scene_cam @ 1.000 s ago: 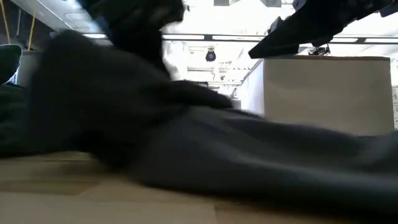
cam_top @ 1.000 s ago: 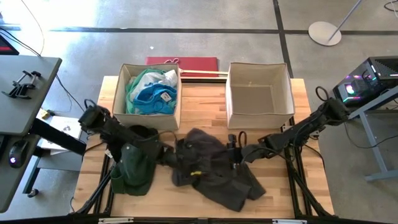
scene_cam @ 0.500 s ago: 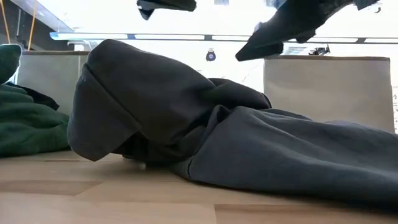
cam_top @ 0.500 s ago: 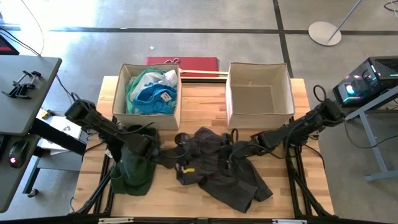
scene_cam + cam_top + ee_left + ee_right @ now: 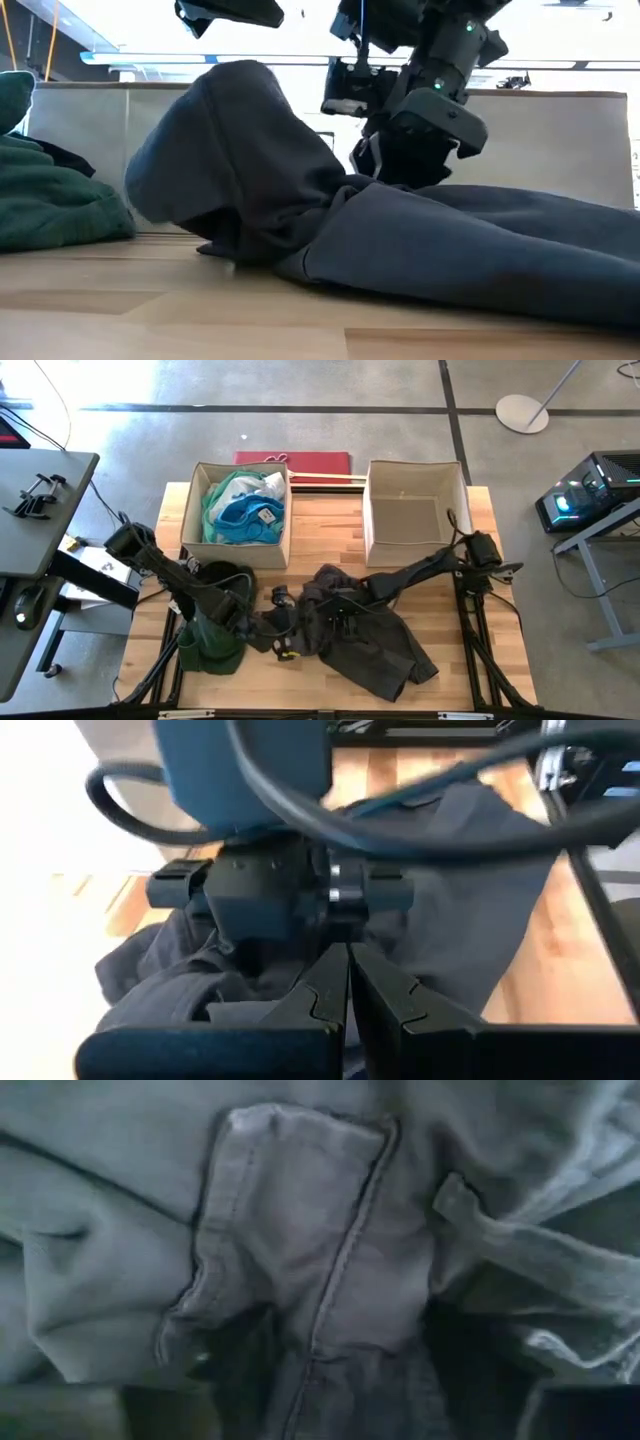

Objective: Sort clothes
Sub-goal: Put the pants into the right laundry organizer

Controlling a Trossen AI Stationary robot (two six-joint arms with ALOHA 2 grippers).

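Fingers of the left gripper (image 5: 348,995) are closed, apparently empty; right gripper (image 5: 345,598) presses into the charcoal garment (image 5: 385,650), spread unclear. Next: pinch, lift.

A grey concrete floor (image 5: 330,385) crossed by dark seams lies around the wooden table (image 5: 330,520). A grey desk (image 5: 40,510) stands to one side, a round white stand base (image 5: 522,412) farther off. Ceiling lights (image 5: 330,62) glare overhead.
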